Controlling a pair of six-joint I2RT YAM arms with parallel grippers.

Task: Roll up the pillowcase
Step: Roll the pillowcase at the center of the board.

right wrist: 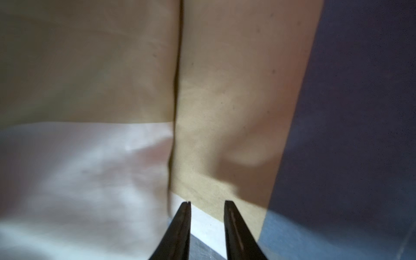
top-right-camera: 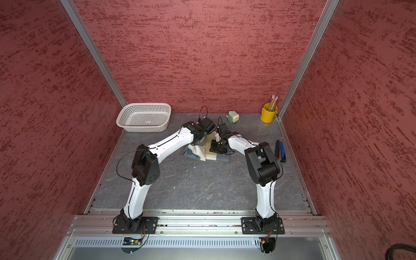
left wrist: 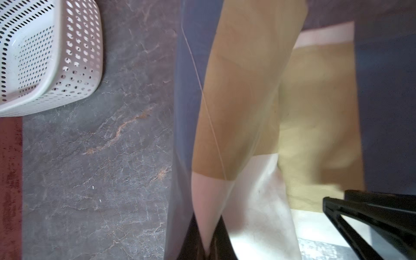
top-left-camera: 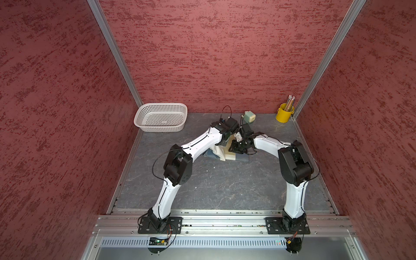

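The pillowcase (top-left-camera: 219, 155) lies bunched in folds at the middle of the grey table, showing blue, tan and off-white blocks in both top views (top-right-camera: 202, 154). My left gripper (left wrist: 210, 247) is shut on a raised white fold of the pillowcase (left wrist: 247, 101), at the bundle's far left edge (top-left-camera: 225, 141). My right gripper (right wrist: 207, 203) stands open just over the tan and white cloth (right wrist: 225, 112), and nothing sits between its fingers. In a top view it hovers over the bundle's right part (top-left-camera: 233, 149). Its black fingers (left wrist: 371, 222) show in the left wrist view.
A white perforated basket (top-left-camera: 161, 117) stands at the back left, close to the left arm. A small green box (top-left-camera: 249, 117) sits behind the grippers. A yellow cup of pencils (top-left-camera: 284, 112) is in the back right corner. A dark blue tool (top-right-camera: 280, 150) lies along the right edge.
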